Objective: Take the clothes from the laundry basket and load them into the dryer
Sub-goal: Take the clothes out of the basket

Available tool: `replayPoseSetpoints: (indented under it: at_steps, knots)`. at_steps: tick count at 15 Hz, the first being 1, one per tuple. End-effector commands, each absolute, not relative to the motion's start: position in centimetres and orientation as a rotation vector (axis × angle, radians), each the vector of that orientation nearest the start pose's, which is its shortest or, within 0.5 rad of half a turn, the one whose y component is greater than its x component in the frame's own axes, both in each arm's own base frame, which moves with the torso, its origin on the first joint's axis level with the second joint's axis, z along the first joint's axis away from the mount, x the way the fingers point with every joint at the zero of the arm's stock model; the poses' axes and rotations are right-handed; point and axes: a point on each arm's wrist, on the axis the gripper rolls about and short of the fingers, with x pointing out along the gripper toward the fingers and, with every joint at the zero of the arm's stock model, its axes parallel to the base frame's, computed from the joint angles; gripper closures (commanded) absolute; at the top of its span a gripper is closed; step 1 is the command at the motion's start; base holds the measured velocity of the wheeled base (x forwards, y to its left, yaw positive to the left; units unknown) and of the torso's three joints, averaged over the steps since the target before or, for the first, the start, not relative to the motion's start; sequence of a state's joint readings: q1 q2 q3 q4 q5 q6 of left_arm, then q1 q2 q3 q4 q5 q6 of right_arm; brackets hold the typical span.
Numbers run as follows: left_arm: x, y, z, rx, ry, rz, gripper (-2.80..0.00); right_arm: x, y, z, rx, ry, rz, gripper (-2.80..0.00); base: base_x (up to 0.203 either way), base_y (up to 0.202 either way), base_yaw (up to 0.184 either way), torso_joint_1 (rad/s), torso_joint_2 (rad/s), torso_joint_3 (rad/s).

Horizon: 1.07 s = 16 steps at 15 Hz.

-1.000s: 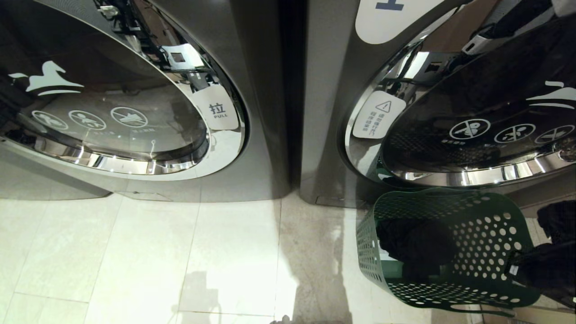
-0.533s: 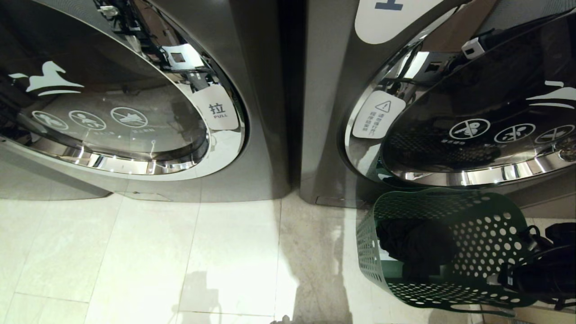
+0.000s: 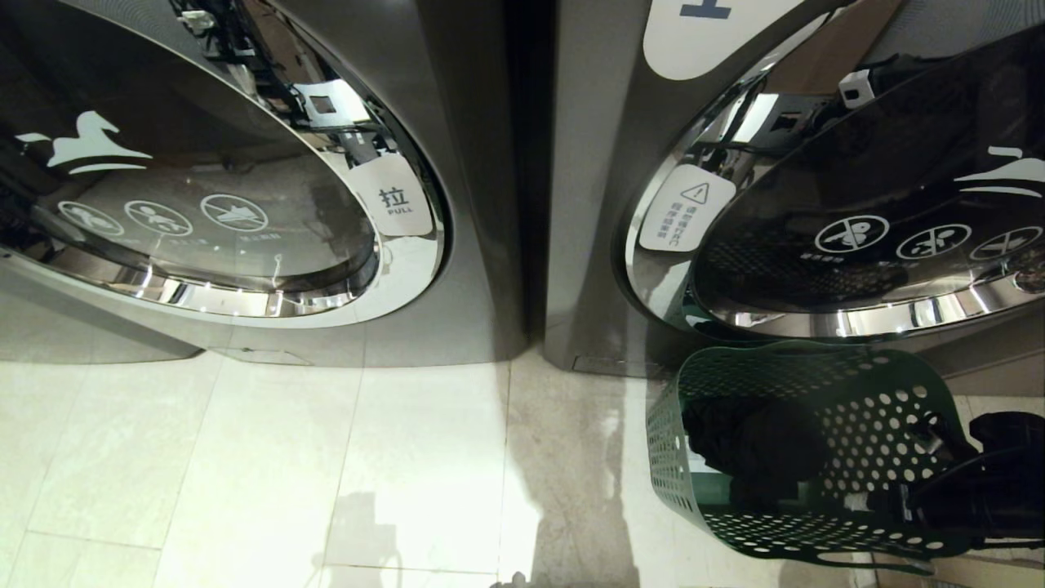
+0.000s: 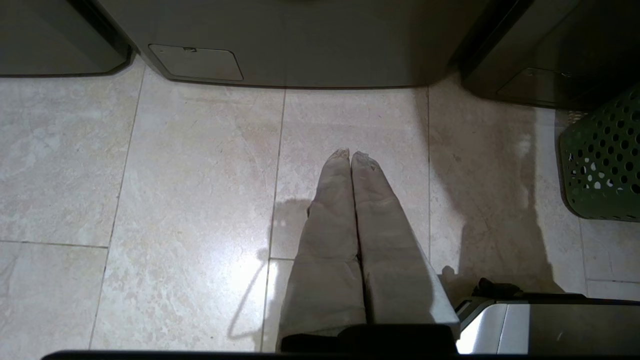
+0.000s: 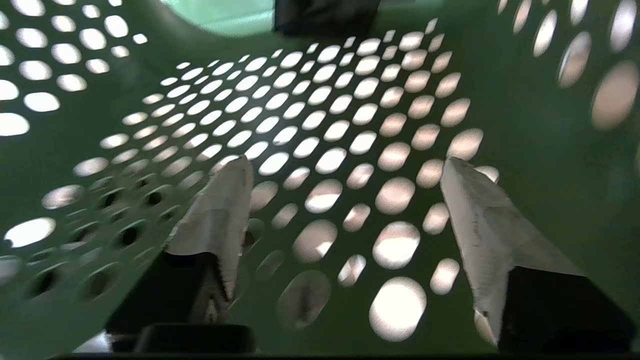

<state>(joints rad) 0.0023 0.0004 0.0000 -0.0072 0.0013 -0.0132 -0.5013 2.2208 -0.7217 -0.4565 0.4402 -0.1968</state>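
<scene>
Two machines stand side by side; before the right-hand dryer [image 3: 816,204] sits one green laundry basket [image 3: 890,384] holding one dark clothes heap [image 3: 751,445]. The right pincer [image 5: 345,167] is inside the basket, spread wide and empty. The left pincer [image 4: 351,155] hangs clenched over the floor [image 4: 150,200].

The laundry basket [image 3: 865,384] is dark green, perforated with round holes, and holds black clothes [image 3: 755,445]. The dryer [image 3: 816,163] is grey with chrome trim; the floor [image 3: 245,465] is pale beige tile.
</scene>
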Motion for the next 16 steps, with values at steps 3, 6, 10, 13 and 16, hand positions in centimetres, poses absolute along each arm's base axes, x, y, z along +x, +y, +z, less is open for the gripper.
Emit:
replayPoseSetpoints:
  at_steps: [3,6,10,13,16]
  knots:
    - [-2.3,0.0,7.6,-0.014,-0.006,0.005,0.00,30.4,-14.9,-6.4,0.243,0.903,0.072,-2.80,0.000,0.000,0.000,0.000,0.00,0.000]
    - [-2.3,0.0,7.6,-0.014,-0.006,0.004,0.00,32.4,-15.6,-7.7,0.201,0.864,0.082,-2.80,0.000,0.000,0.000,0.000,0.00,0.000]
    - [-2.3,0.0,7.6,-0.014,-0.006,0.003,0.00,34.2,-15.2,-8.9,0.150,0.846,0.132,-2.80,0.000,0.000,0.000,0.000,0.00,0.000]
    - [-2.3,0.0,7.6,-0.014,-0.006,0.005,0.00,35.2,-14.9,-9.6,0.135,0.839,0.147,-2.80,0.000,0.000,0.000,0.000,0.00,0.000]
    - [-2.3,0.0,7.6,-0.014,-0.006,0.005,0.00,36.3,-15.3,-10.8,0.121,0.829,0.144,-2.80,0.000,0.000,0.000,0.000,0.00,0.000]
